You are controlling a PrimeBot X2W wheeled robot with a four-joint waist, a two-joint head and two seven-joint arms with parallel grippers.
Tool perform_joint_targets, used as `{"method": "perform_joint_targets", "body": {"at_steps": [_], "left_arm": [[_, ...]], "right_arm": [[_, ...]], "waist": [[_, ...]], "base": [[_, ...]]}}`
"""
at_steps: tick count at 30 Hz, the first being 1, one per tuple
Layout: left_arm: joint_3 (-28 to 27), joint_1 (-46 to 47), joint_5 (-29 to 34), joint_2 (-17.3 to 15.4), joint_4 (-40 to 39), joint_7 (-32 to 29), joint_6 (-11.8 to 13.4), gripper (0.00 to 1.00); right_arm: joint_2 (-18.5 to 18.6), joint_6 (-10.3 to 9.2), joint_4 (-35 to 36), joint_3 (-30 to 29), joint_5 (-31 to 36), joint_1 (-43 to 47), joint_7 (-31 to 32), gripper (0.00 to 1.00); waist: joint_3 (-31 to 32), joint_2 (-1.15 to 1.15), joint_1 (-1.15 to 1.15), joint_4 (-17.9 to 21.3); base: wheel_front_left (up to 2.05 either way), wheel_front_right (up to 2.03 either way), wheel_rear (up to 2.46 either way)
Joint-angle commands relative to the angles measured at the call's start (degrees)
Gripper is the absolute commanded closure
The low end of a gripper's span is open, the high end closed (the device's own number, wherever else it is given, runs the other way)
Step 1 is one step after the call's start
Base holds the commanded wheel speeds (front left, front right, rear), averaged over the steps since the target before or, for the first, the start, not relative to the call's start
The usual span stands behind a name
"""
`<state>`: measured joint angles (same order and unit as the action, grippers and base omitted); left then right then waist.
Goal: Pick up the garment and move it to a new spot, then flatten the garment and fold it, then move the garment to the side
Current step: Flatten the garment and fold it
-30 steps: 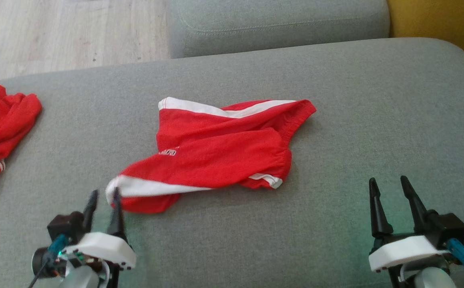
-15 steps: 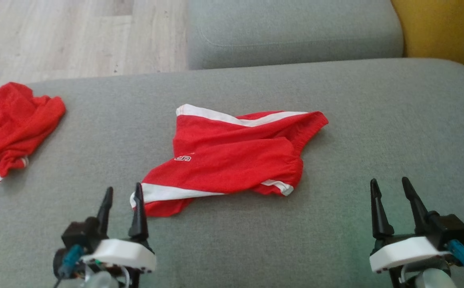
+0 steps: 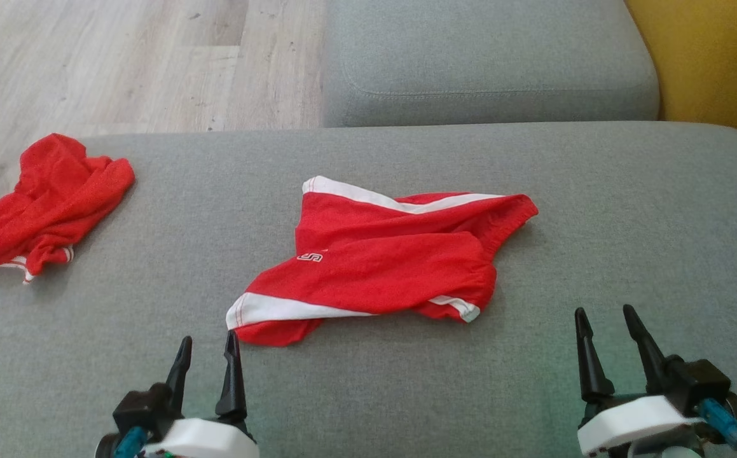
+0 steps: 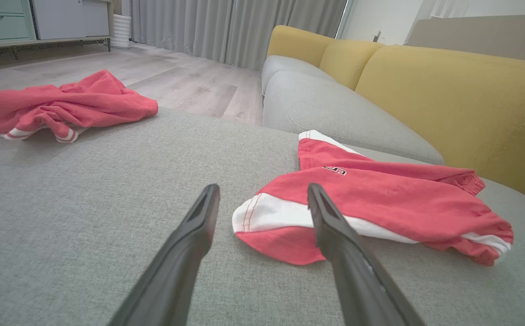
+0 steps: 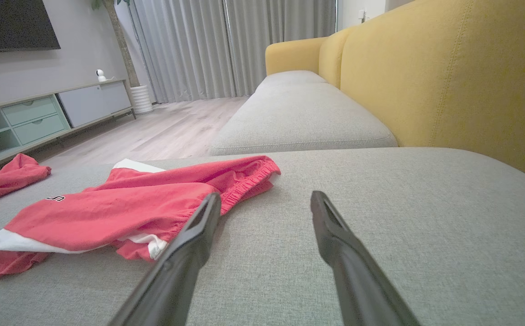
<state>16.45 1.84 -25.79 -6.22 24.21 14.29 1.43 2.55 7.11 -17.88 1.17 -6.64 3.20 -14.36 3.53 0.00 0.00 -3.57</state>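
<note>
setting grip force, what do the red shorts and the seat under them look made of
Red shorts: probably thin, matte sports knit, possibly mesh. They lie limp, with soft creases and a gathered waistband.
Grey cushion: woven upholstery fabric, matte, with a coarse weave visible up close.

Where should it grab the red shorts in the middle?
Probably the white-banded leg hem of the shorts, from the near side with the left hand: that corner juts toward it, edge loose, while the rest lies crumpled.

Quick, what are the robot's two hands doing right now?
Left gripper: open, empty, near the red shorts with white trim.
Right gripper: open, empty.
</note>
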Motion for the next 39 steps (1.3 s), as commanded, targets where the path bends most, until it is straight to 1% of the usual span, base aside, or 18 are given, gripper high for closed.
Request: {"method": "perform_joint_targets", "body": {"at_steps": [1, 12, 18, 25, 30, 34, 36, 39], "left_arm": [[-2.53, 1.86, 0.64, 0.08, -1.74, 0.71, -0.28, 0.00], [-3.47, 1.46, 1.82, 0.69, -1.59, 0.71, -0.97, 0.00], [-3.30, 1.92, 2.37, 1.00, -1.68, 0.71, -1.31, 0.00], [-2.73, 2.89, 2.86, 1.38, -1.82, 0.71, -1.50, 0.00], [-2.62, 3.56, 3.12, 1.49, -1.96, 0.71, -1.42, 0.00], [-2.76, 3.89, 3.23, 1.54, -2.15, 0.71, -1.34, 0.00], [-2.95, 3.92, 3.23, 1.54, -2.22, 0.71, -1.31, 0.00], [-3.18, 3.92, 3.30, 1.56, -2.36, 0.71, -1.28, 0.00]], "right_arm": [[0.32, 0.37, 1.43, 1.45, -0.46, -1.00, -0.63, 0.00], [0.32, 0.37, 0.78, 1.97, -0.35, -0.66, -0.63, 0.00], [0.32, 0.37, -0.81, 3.66, -3.55, -1.87, -0.63, 0.00], [0.32, 0.37, -8.43, 9.41, -8.41, -8.70, -0.56, 0.00], [0.32, 0.37, -16.15, 11.46, -12.83, -13.65, -0.58, 0.00], [0.32, 0.37, -22.42, 12.51, -14.85, -16.58, -0.60, 0.00], [0.32, 0.37, -24.45, 12.91, -16.09, -17.58, -0.61, 0.00], [0.32, 0.37, -25.48, 13.63, -17.62, -18.56, -0.62, 0.00]], "waist": [[0.10, 0.00, 0.00, -0.13], [-0.08, 0.00, 0.00, -0.12], [-0.97, 0.00, 0.00, -1.14], [-3.07, 0.00, 0.00, -4.30], [-4.57, 0.00, 0.00, -6.91], [-5.78, 0.00, 0.00, -8.43], [-6.13, 0.00, 0.00, -8.77], [-6.42, 0.00, 0.00, -8.95]], "base": [[0.00, 0.00, 0.00], [0.00, 0.00, 0.00], [0.00, 0.00, 0.00], [0.00, 0.00, 0.00], [0.00, 0.00, 0.00], [0.00, 0.00, 0.00], [0.00, 0.00, 0.00], [0.00, 0.00, 0.00]]}}
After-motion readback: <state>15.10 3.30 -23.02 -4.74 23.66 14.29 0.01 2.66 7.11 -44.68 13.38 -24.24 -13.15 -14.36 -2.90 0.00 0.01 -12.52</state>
